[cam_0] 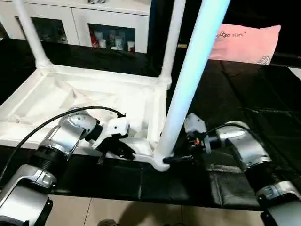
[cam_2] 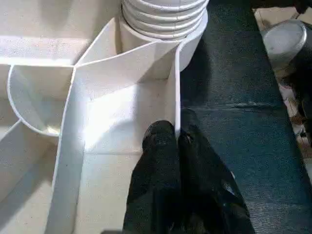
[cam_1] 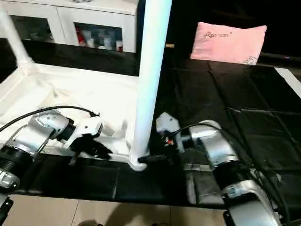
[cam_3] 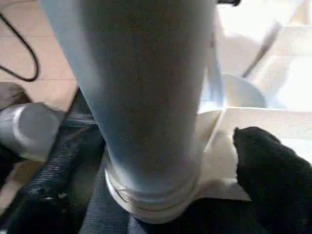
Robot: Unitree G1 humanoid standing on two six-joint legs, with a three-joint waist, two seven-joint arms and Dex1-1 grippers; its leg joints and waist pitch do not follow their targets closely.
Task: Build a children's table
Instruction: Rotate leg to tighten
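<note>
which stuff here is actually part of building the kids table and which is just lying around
Part of the job:
- white plastic ribbed tabletop, lying upside down
- near white tapered round leg, standing in its corner socket
- two far white legs, standing in their sockets

Just lying about:
- pink rectangular pillow
- white glass-door cabinet
- black table cover

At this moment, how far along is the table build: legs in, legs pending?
Done: the tabletop lies underside up, with three legs standing in corner sockets: far-left leg, far-right leg and near-right leg.

In hand: the left gripper pinches the tabletop's side wall beside that near leg; the right gripper sits open at its base.

Left: a fourth leg isn't visible standing; then turn the table upright.
</note>
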